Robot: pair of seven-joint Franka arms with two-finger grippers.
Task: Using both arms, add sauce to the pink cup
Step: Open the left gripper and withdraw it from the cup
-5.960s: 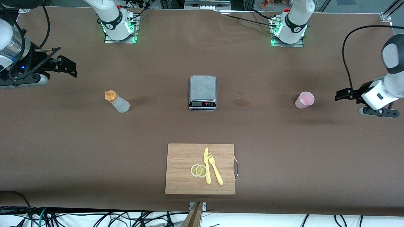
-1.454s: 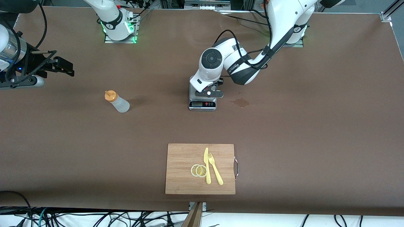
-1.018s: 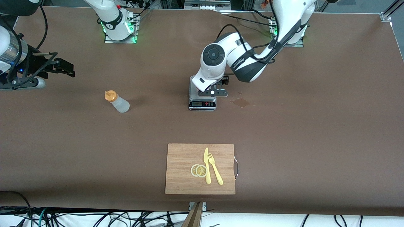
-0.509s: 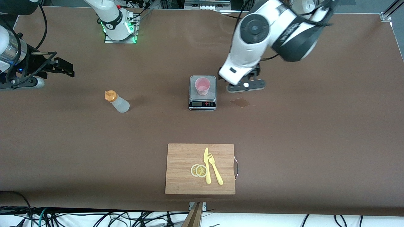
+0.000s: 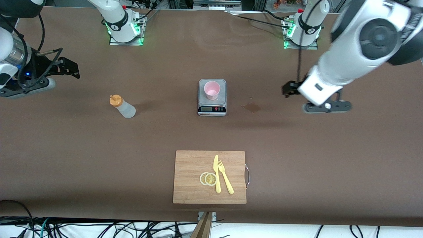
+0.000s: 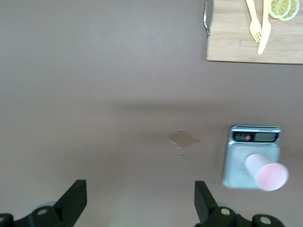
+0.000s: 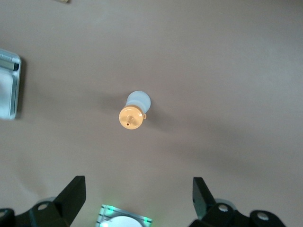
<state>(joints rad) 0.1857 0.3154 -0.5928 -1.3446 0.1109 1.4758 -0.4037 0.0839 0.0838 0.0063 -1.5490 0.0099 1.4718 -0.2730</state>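
Observation:
The pink cup stands upright on the plate of the grey scale in the middle of the table, free of both grippers. The left wrist view shows the cup on the scale too. The whitish sauce bottle with its orange cap stands alone toward the right arm's end; it shows from above in the right wrist view. My left gripper hangs open and empty over bare table toward the left arm's end. My right gripper is open and empty, up over the right arm's end.
A small brownish stain lies on the table beside the scale, toward the left arm's end. Nearer the front camera lies a wooden cutting board with a yellow knife, a fork and two lemon slices.
The left gripper has left the cup standing on the scale and swung away, up and toward the left arm's end. The right arm has shifted only slightly.

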